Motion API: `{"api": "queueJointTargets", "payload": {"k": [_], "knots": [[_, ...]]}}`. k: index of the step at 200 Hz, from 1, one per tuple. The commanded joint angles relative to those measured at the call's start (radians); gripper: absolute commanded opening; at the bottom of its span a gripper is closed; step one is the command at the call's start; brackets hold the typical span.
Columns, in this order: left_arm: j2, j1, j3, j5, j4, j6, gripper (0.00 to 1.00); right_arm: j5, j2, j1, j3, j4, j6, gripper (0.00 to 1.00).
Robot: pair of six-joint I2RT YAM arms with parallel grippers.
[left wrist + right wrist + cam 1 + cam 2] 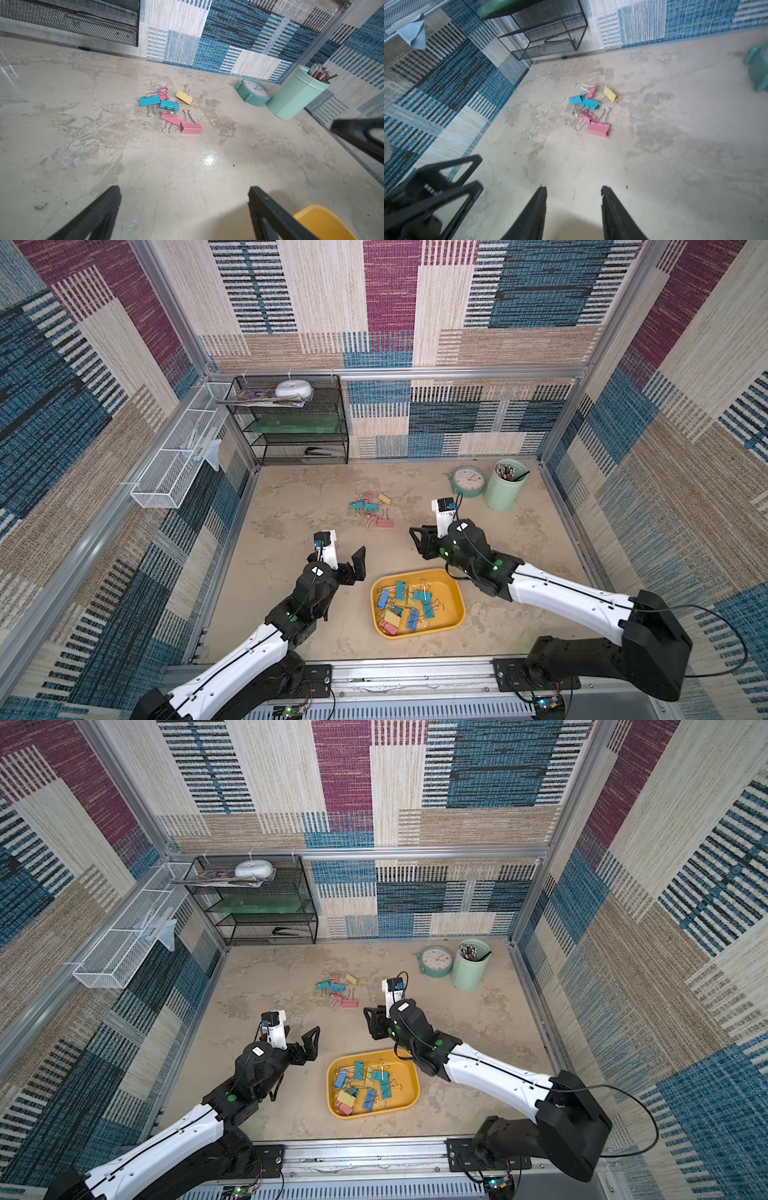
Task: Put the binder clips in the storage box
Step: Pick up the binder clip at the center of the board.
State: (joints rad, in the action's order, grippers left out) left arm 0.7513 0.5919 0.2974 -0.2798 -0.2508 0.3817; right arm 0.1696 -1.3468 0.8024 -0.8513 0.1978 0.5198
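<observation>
Left gripper (185, 209): jaws spread, empty.
Right gripper (573, 207): jaws parted, empty.
Binder clips (170, 106): your next pick, outside storage box (453, 601).

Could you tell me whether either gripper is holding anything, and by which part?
Nothing is held: left gripper and right gripper are open and empty.

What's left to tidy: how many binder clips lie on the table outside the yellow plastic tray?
6, clustered on the beige table: rear pink clip, yellow clip beside it, two teal clips centrally, two pink clips in front. Overlaps may hide more.
</observation>
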Motion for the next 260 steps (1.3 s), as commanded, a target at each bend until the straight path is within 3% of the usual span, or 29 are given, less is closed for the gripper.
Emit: {"api": "queueJointTargets", "payload": {"k": [1,36,77,125,148,167,187,260], "knots": [[-0.066,-0.007,-0.034,-0.032,-0.016,-0.013,0.99,-0.112,-0.151,-0.069,-0.156,-0.085,-0.12,0.47],[-0.059,-0.011,-0.033,-0.009,-0.029,-0.082,0.99,-0.147,-0.485,-0.126,-0.495,-0.175,-0.254,0.48],[0.004,-0.012,-0.022,0.033,-0.056,-0.067,0.99,-0.115,-0.859,-0.148,-0.943,-0.378,-0.375,0.48],[0.023,-0.012,-0.012,0.049,-0.057,-0.061,1.0,-0.048,-1.144,-0.155,-1.3,-0.513,-0.455,0.48],[0.022,-0.012,-0.013,0.05,-0.058,-0.06,0.99,-0.04,-1.224,-0.156,-1.4,-0.544,-0.471,0.32],[0.022,-0.012,-0.013,0.047,-0.057,-0.061,1.0,-0.027,-1.245,-0.155,-1.421,-0.545,-0.472,0.12],[0.023,-0.012,-0.014,0.05,-0.059,-0.062,1.0,-0.03,-1.22,-0.155,-1.391,-0.526,-0.471,0.0],[0.024,-0.013,-0.014,0.07,-0.066,-0.065,0.99,-0.047,-0.874,-0.155,-1.006,-0.408,-0.436,0.0]]}}
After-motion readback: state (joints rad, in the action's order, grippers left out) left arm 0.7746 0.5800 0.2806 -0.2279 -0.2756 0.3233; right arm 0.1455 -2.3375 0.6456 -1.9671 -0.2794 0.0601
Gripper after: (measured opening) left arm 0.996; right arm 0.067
